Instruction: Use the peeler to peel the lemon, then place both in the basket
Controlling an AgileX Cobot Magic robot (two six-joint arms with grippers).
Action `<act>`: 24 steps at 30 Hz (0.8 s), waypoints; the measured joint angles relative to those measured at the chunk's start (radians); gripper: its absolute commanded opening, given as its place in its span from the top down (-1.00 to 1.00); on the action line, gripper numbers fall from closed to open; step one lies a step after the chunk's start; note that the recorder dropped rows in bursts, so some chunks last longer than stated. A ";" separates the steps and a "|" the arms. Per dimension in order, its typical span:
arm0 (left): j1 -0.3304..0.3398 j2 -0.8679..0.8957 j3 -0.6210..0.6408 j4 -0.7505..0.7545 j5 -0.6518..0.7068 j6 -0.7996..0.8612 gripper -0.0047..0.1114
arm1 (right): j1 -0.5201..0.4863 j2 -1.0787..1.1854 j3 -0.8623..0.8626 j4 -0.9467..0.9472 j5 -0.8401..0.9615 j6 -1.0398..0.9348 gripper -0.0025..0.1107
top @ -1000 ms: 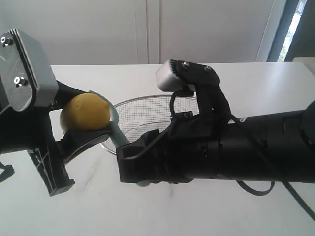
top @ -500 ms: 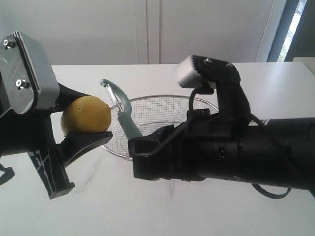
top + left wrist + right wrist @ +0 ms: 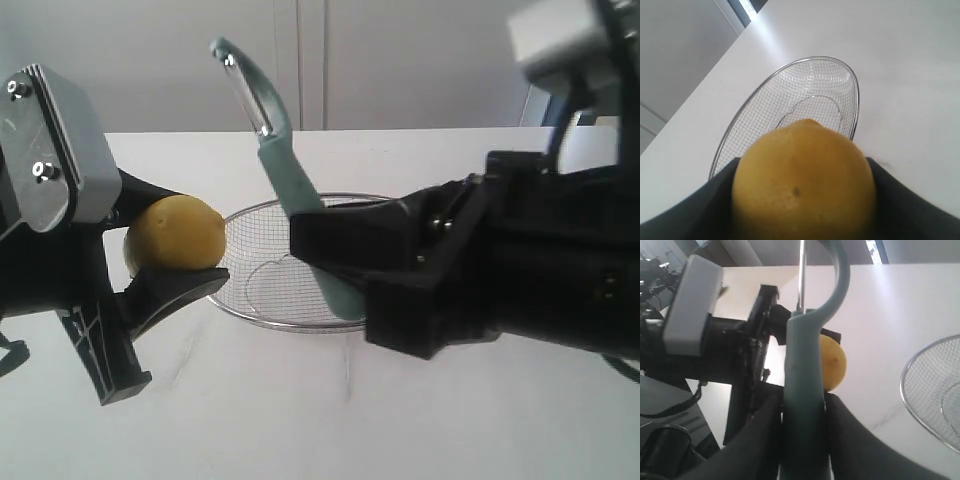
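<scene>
The left gripper [image 3: 188, 243] hugs the lemon [image 3: 172, 230] by its fat middle between its jaws; it looks firm, light and a bit slippery. The right gripper [image 3: 335, 262] has its jaws pinched on the thick, hard handle of the peeler [image 3: 287, 170], and the thin blade sticks out past them.

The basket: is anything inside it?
Only bare mesh shows inside the basket. The lemon covers one end in the left wrist view; the peeler and right gripper hide part in the exterior view.
</scene>
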 measured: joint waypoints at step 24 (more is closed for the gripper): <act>0.000 0.000 0.000 0.000 0.000 0.000 0.92 | 0.000 0.157 0.257 -0.068 -0.249 0.155 0.96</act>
